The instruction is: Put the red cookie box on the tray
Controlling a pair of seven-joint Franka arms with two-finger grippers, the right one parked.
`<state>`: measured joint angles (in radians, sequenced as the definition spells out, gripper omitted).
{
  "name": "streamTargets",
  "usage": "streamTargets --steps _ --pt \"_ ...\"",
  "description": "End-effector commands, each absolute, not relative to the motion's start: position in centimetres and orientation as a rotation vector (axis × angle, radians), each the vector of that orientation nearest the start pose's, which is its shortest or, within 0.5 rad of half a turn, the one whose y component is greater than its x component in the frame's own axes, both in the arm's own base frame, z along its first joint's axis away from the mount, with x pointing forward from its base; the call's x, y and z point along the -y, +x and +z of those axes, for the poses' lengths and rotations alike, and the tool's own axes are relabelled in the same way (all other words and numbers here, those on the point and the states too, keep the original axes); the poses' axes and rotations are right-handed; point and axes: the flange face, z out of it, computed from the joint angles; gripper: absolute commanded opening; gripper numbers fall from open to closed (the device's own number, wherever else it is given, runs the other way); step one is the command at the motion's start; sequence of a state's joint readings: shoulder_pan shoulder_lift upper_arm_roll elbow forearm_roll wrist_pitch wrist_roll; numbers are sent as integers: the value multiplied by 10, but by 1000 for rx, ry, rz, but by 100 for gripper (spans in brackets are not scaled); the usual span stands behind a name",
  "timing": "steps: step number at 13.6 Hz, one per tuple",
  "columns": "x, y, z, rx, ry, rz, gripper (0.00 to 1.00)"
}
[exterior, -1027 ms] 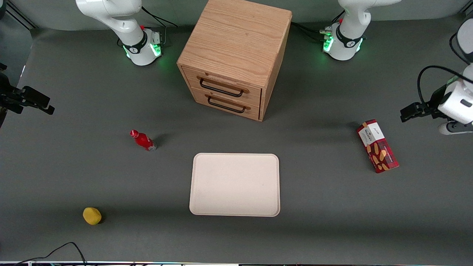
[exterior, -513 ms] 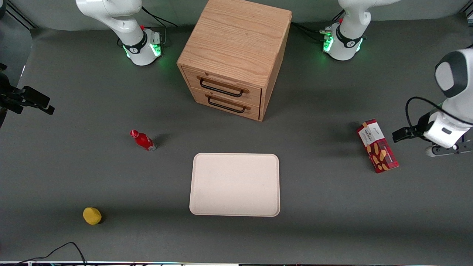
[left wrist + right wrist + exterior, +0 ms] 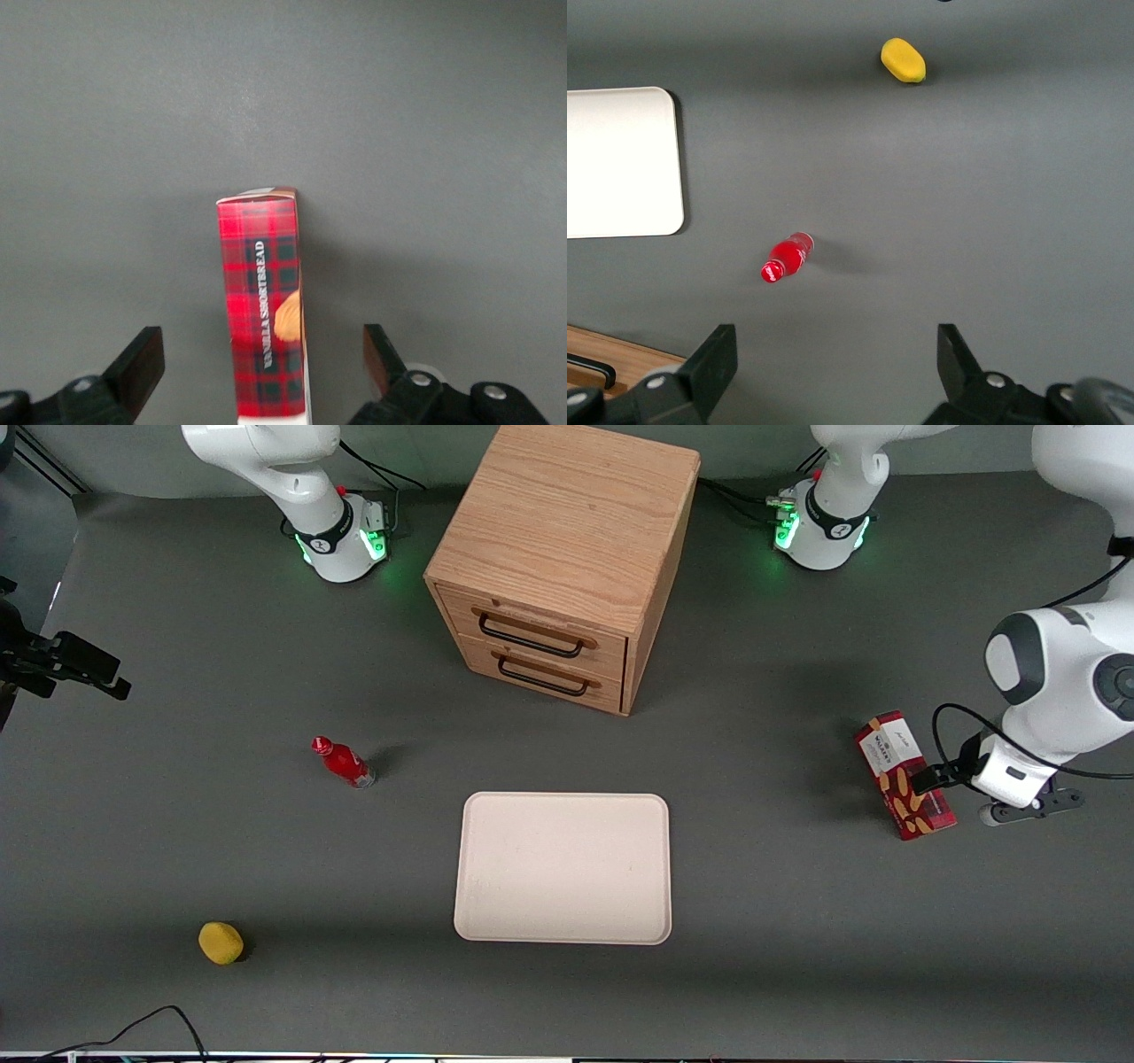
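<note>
1. Lying on a long narrow side on the grey table (image 3: 797, 921), toward the working arm's end, well apart from the tray (image 3: 563, 868): red cookie box (image 3: 897, 766), long and narrow, tartan sides, white label panel at the end farther from the front camera, biscuit pictures at the nearer end.
2. Hovering above the nearer half of the red cookie box: gripper (image 3: 263, 361), fingers (image 3: 142, 359) spread wide, one on either side of the carton, neither touching it; in the front view, gripper (image 3: 930, 779) overlapping the box's edge.
3. Sitting near the table's middle, nearer the front camera than the wooden drawer cabinet (image 3: 558, 567): tray, cream-beige, rounded corners, low rim, nothing on it.
4. Standing toward the parked arm's end from the tray, apart from it: small red bottle (image 3: 341, 762), white cap.
5. Resting nearer the front camera than the small red bottle, same end of the table: yellow rounded object (image 3: 221, 942).
6. Showing on the wooden drawer cabinet, front facing the tray: two drawers, dark handles, both closed.
</note>
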<state>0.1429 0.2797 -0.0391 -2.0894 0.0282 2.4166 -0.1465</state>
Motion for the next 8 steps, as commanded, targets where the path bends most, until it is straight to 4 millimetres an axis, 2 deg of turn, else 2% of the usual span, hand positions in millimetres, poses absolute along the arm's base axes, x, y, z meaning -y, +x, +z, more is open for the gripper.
streamTargets --steps 1,5,8 --pt "-60 579 277 432 -3110 -95 100" --pt "-61 562 253 458 -3112 -126 100" --pt "-60 555 246 474 -3110 -131 98"
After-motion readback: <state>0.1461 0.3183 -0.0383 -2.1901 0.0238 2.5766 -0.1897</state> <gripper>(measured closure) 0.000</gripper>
